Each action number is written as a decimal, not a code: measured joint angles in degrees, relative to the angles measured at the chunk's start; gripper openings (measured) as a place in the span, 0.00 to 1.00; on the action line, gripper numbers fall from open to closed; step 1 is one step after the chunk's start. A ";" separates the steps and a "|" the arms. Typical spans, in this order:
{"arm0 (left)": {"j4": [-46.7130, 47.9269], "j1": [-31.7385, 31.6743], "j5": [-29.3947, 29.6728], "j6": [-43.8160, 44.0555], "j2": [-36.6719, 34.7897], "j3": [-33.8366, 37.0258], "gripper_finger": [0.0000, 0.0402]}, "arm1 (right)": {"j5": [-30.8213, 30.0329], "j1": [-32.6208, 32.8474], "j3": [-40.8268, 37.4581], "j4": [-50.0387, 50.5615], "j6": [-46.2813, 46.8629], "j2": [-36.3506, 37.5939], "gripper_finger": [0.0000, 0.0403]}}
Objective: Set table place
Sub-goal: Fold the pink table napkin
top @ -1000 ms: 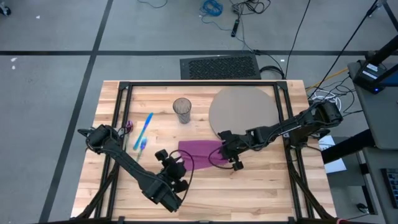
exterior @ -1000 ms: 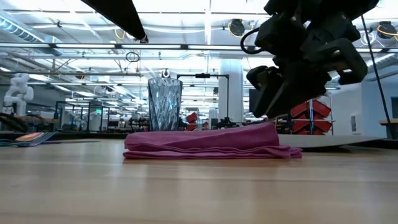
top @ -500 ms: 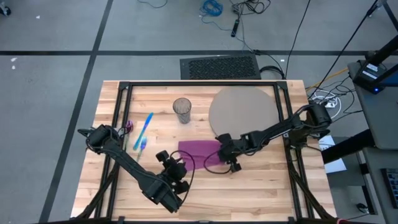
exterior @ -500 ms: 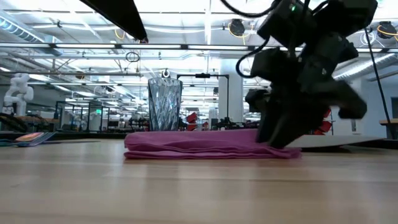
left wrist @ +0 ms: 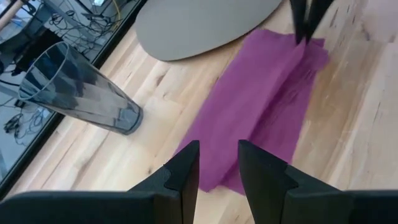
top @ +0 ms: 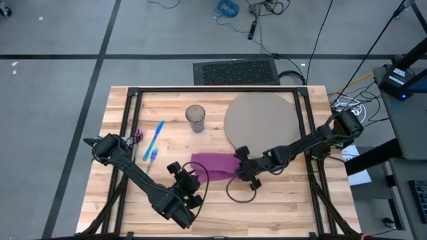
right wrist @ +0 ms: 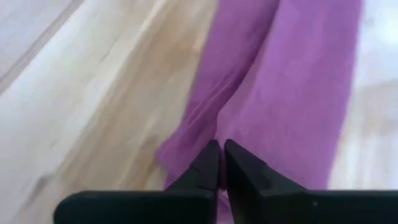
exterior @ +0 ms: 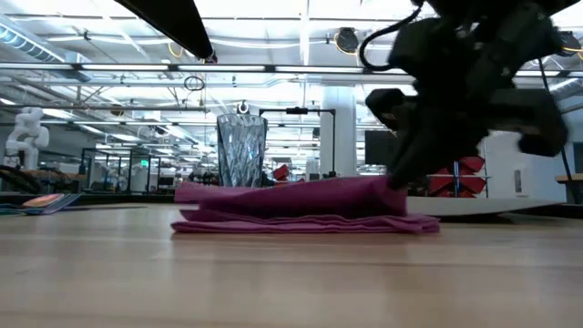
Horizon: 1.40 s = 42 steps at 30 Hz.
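Right gripper (top: 239, 167) is clenched on the near end of the purple napkin (top: 212, 163), pinching a fold of cloth between its fingertips (right wrist: 214, 163); that end is lifted slightly off the table (top: 287, 200). The round mat (top: 260, 118) lies just beyond this gripper. Left gripper (top: 179, 175) hovers beside the napkin's opposite end, fingers parted, holding nothing. The clear glass (top: 195, 118) stands upright farther off, past the napkin.

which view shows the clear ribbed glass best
The left wrist view: the clear ribbed glass shows large at the left, standing on the light-wood table. The low view shows it side-on behind the purple cloth napkin; the high view shows it small; the right wrist view misses it.
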<state>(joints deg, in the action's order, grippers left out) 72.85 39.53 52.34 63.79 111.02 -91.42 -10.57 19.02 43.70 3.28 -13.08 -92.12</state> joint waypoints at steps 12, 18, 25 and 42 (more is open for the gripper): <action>-1.10 -0.13 -0.31 0.02 0.00 -0.02 0.24 | -8.70 7.27 -0.02 16.07 -1.54 0.31 0.00; -1.96 -0.17 -0.95 -0.04 0.00 -0.02 0.24 | -9.58 7.17 -0.02 16.14 3.49 2.60 0.01; -5.35 -1.31 -4.03 -3.12 0.04 -0.02 0.24 | -6.94 9.40 0.00 7.57 2.59 3.04 0.12; -17.01 -4.04 -12.84 -9.19 0.17 5.88 0.24 | -7.04 7.96 0.03 -3.34 -0.57 0.89 0.32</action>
<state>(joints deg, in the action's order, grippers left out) 55.84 35.49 39.50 54.60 111.20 -85.53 -17.61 26.98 43.72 -0.06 -13.66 -91.23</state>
